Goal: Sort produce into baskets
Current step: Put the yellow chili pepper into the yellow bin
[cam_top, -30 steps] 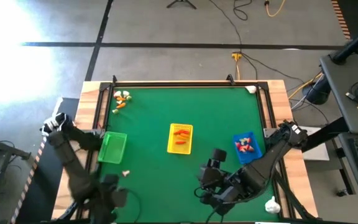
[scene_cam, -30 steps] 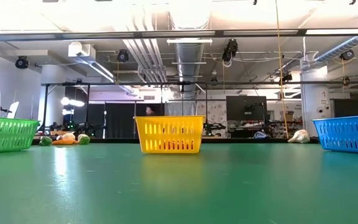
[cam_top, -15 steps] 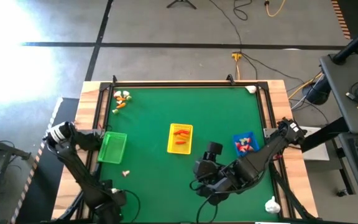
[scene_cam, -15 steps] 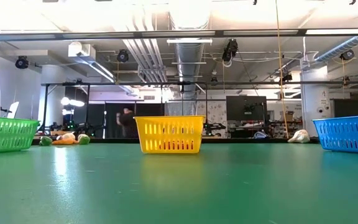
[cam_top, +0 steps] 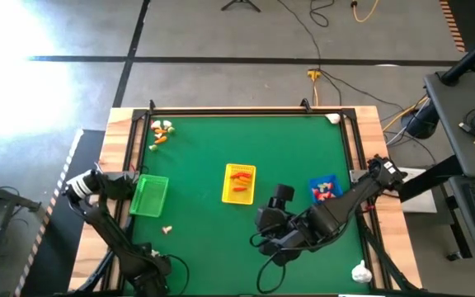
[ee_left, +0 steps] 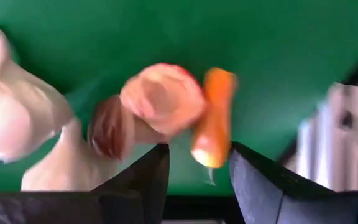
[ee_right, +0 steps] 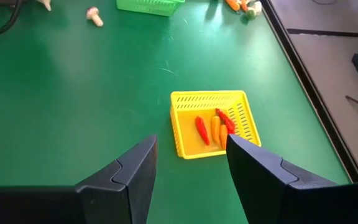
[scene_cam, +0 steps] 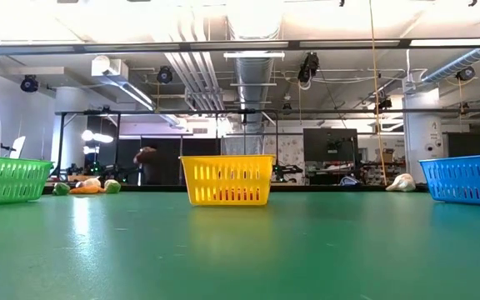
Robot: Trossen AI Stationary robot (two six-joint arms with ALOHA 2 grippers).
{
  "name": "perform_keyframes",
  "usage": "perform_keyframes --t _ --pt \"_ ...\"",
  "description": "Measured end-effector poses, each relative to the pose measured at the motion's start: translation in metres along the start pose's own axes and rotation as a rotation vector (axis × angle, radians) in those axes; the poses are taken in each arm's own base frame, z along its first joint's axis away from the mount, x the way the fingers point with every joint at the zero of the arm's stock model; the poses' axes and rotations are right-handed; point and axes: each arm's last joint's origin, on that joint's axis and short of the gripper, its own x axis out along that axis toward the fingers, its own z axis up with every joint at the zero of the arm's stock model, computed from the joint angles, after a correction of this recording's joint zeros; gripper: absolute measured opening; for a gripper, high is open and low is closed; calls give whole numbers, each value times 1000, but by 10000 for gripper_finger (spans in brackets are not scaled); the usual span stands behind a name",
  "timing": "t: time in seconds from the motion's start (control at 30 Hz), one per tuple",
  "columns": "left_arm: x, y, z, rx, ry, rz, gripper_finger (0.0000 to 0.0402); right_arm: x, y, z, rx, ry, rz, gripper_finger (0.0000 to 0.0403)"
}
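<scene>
Carrot (ee_left: 213,115), seemingly light, hard and slippery, lies in the loose pile (cam_top: 161,132) at the bench's near left corner, just before the half-open, empty left hand (ee_left: 199,155), and is best pinched across its middle, while the right hand (ee_right: 191,146), also half open, waits near the yellow basket (ee_right: 176,124).

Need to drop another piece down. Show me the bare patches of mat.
Free: the green mat between the yellow basket and the far rail, and between the green basket and the yellow one. Crowded: the produce pile at the far-left corner, the blue basket.

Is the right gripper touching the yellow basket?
Apart. The right wrist view shows green table between the right gripper and the yellow basket.
</scene>
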Motion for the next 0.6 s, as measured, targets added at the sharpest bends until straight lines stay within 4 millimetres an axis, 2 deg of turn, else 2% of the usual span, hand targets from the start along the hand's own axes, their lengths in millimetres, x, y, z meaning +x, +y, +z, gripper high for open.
perform_keyframes --t 0.17,0.27,0.37,0.43,0.6 --pt "7 -3 4 -7 49 14 128 1 -1 0 2 2 -2 185" --pt "9 -11 3 8 51 16 90 1 -2 0 -7 10 -8 185" --pt "7 -19 4 28 30 2 36 1 -2 0 -13 13 -10 185" --pt "4 -27 5 41 -8 -8 10 1 -3 0 -22 12 -10 185" --pt "-25 -47 4 104 -159 -16 4 -1 -4 2 -41 5 -5 185"
